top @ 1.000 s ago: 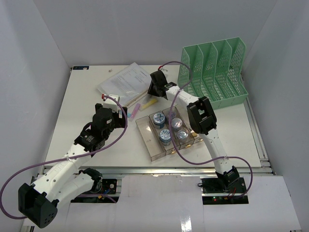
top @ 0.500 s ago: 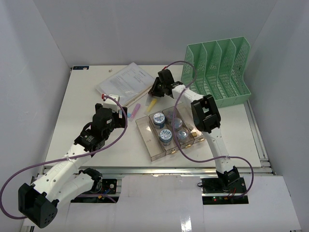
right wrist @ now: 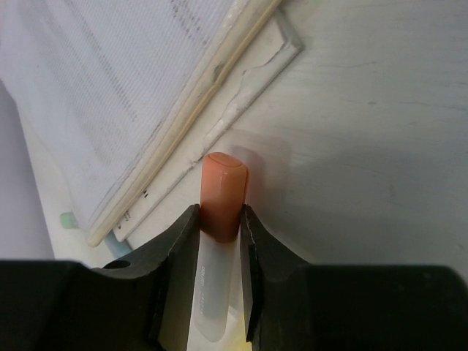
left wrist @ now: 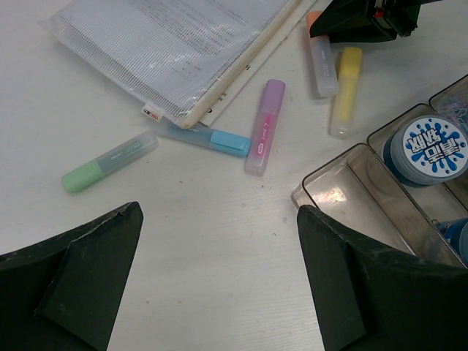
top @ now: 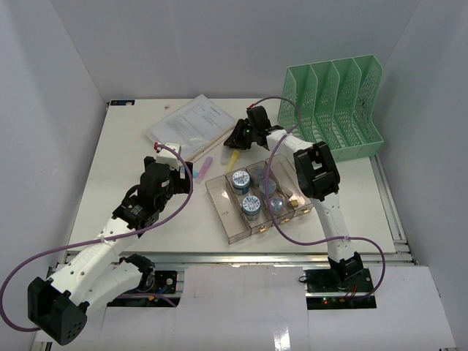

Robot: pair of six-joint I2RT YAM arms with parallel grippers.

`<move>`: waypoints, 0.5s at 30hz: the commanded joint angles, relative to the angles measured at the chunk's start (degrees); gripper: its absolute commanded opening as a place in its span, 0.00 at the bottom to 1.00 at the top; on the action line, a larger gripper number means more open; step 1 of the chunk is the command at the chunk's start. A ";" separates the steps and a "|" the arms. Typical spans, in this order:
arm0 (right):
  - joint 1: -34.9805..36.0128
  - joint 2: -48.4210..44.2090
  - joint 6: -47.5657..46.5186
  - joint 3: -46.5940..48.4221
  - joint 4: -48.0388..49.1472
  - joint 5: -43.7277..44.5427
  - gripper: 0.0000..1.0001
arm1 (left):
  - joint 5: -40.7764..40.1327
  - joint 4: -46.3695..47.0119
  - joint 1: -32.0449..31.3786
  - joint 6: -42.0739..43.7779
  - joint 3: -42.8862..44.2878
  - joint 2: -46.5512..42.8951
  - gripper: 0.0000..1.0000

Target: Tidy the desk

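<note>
- Our right end effector [right wrist: 219,219] pinches the orange-capped marker pen with a see-through body [right wrist: 223,183] from both sides, down low, just beside the see-through mesh pouch of papers [right wrist: 95,80]. We think it grips the pen to lift it to a tidy spot.
- Our left end effector [left wrist: 217,227] is spread wide and holds nothing. It hangs above the loose pens, maybe ready to take one.
- The green pen [left wrist: 110,162], blue pen [left wrist: 208,137], purple pen [left wrist: 263,126] and yellow pen [left wrist: 345,91] lie loose between the pouch and the clear plastic tray [top: 232,219] with round blue tins [top: 240,179]. One long part of the tray is empty, so we guess pens could go there.
- The big flat white tabletop [top: 121,157] lies under everything, right past the arm bases [top: 344,272]. It is wider than it is deep, with a metal rail [top: 241,256] along its near edge and white walls [top: 219,44] around it. The mint-green mesh file rack [top: 336,110] stands at its far right corner.
</note>
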 commanded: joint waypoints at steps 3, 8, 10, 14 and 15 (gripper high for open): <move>0.60 -7.08 0.85 -2.76 8.07 -6.17 0.08 | -0.12 1.16 0.30 0.45 -0.79 -0.87 0.98; 0.94 -10.61 0.94 -6.94 12.48 -9.61 0.08 | -0.26 1.16 0.35 0.50 -0.84 -1.09 0.98; 1.18 -12.15 0.62 -8.47 14.38 -10.89 0.08 | -0.30 1.16 0.29 0.44 -0.88 -1.26 0.98; 2.09 -16.46 -2.20 -12.88 17.46 -12.77 0.08 | -0.24 1.16 0.35 0.50 -0.88 -1.28 0.98; 2.28 -17.60 -2.92 -14.11 17.99 -13.08 0.08 | -0.18 1.16 0.33 0.50 -0.88 -1.31 0.98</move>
